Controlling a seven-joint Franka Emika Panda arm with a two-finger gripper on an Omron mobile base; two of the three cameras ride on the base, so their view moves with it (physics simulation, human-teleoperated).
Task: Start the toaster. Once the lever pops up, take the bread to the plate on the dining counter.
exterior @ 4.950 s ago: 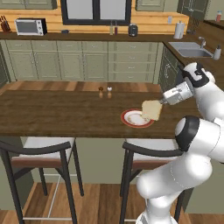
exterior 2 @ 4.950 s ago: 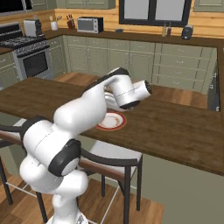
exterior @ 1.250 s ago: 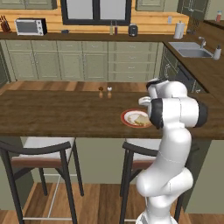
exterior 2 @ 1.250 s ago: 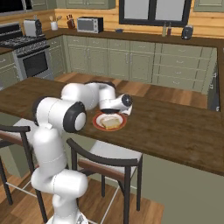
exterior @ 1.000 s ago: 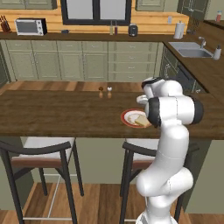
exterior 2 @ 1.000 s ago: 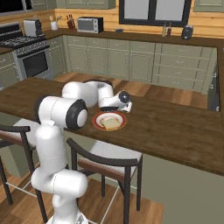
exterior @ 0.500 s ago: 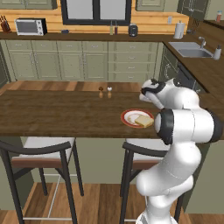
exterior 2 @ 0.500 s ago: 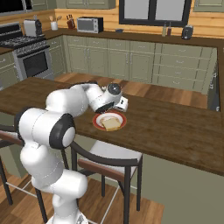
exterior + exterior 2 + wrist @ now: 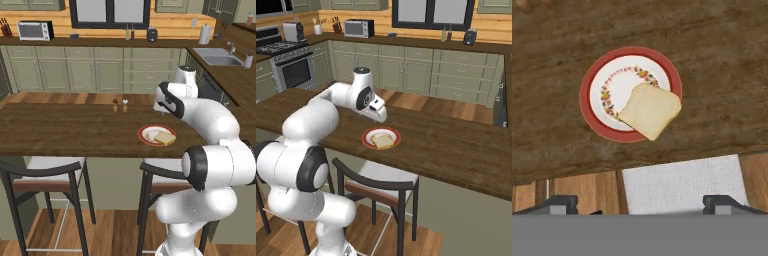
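Hand view: flat tan square bread slice [image 9: 650,110] lies on the round red-rimmed, white-centred plate [image 9: 594,111], one corner overhanging the rim.
Plate: on the dark-brown wood-grain dining counter [image 9: 70,127], near its stool-side edge.
Gripper [image 9: 641,204]: spread wide, grasping nothing, above the plate.
Progress: delivery looks done; nothing left.
Nearby: two small shakers [image 9: 120,105], close together; bar stools [image 9: 42,175] below; nothing obstructs.

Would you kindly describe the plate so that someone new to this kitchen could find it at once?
Look at the long dark wood dining counter with bar stools in front. The plate lies on it near the robot's side, a bread slice resting on it and overhanging its edge. Its red-brown rim and white centre set it apart from the two small shakers farther back.
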